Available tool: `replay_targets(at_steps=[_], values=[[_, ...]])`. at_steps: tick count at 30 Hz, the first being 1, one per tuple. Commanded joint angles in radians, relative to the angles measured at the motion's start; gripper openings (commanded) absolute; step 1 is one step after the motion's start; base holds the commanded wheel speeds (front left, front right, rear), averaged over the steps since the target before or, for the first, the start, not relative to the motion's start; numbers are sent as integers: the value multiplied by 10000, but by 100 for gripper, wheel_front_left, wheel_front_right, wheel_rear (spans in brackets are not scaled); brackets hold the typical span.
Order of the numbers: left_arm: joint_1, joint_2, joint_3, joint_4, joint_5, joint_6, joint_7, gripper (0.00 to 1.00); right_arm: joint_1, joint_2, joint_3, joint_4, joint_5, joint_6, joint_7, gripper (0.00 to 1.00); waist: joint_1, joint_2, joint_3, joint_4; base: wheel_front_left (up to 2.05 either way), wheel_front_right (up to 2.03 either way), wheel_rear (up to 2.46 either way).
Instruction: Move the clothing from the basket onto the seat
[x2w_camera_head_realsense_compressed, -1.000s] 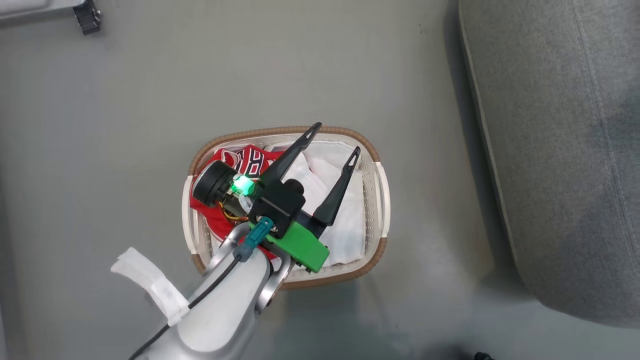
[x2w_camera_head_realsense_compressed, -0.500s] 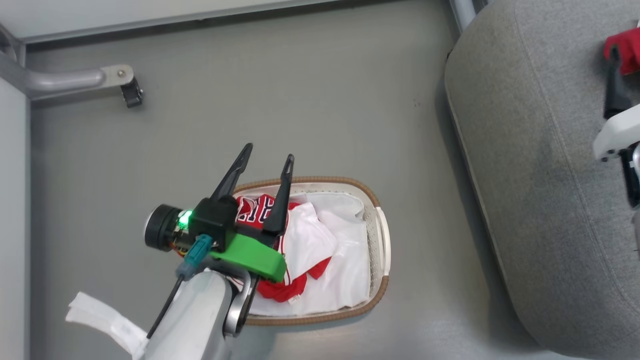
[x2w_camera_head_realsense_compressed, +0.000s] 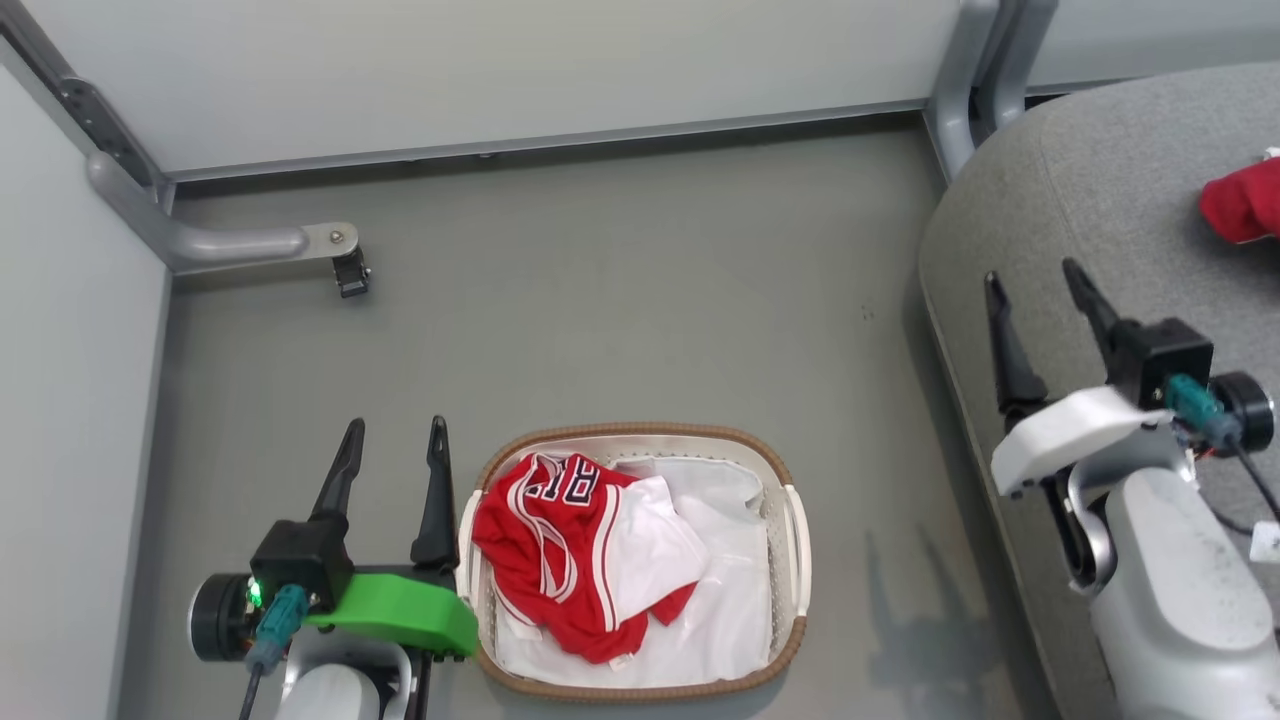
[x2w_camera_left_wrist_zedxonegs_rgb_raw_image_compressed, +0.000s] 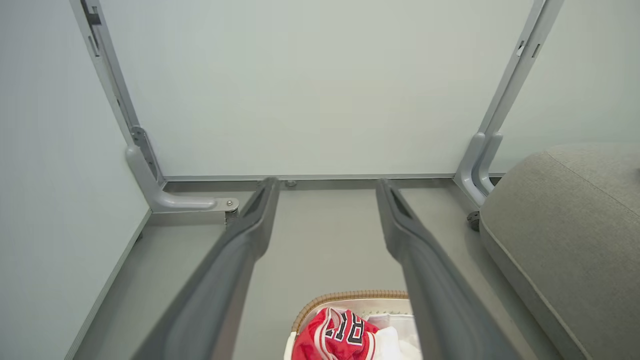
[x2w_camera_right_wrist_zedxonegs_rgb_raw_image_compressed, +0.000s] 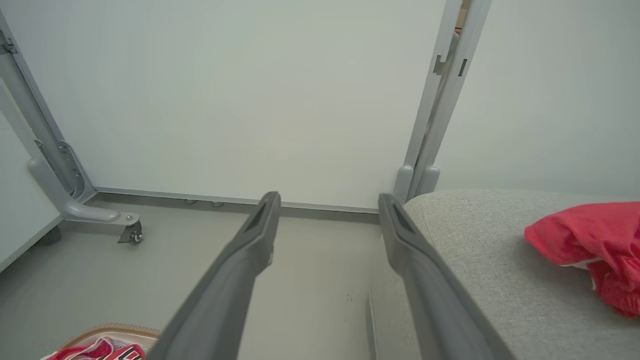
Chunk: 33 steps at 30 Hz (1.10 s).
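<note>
Basket (x2w_camera_head_realsense_compressed: 640, 432) oval, cream perforated plastic, brown woven rim, on smooth grey floor (x2w_camera_head_realsense_compressed: 620, 280). Inside: crumpled red jersey (x2w_camera_head_realsense_compressed: 545, 540), white trim, dark numerals up, heaped in left half over plain white sheet (x2w_camera_head_realsense_compressed: 735, 610). Seat (x2w_camera_head_realsense_compressed: 1100, 200) grey woven fabric, rounded edge, stitched seam, well apart to basket's right; second red garment (x2w_camera_head_realsense_compressed: 1240, 205) bunched on it at far right. Left tool (x2w_camera_head_realsense_compressed: 395, 430) just beside basket's left rim, long dark tapered fingers parted, nothing held. Right tool (x2w_camera_head_realsense_compressed: 1031, 275) over seat's edge, fingers wide apart, empty. Pale wall panels (x2w_camera_head_realsense_compressed: 500, 70) behind, grey metal leg with caster (x2w_camera_head_realsense_compressed: 345, 270) far left. Left wrist view: basket's far rim and jersey numerals between fingers. Right wrist view: seat garment's soft folds closer up, basket rim at lower left corner.
</note>
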Motion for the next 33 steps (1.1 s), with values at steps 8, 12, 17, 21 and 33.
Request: replay_targets(at_steps=[8,12,17,21,33], values=[[999,-155,505,-47,131,-230,-5,100,2092,825,-345,-1410,-320,-10,-23,100,0,0,-703,436,0,0,0],[1213,-195,610,13,98,-307,-5,100,2779,989,-398,-1784,-387,-10,-23,100,0,0,-891,480,0,0,0],[1325,-211,672,54,13,-336,-5,100,3301,1054,-269,-2000,-148,-10,-21,100,0,0,-1081,483,0,0,0],[1408,-214,599,2,-135,-257,-5,100,3571,1045,-48,-1885,-79,-10,-21,100,0,0,-1177,452,0,0,0],[1502,-215,412,18,-199,-198,-5,100,3718,1050,-11,-1739,8,-10,-23,100,0,0,-1335,433,0,0,0]])
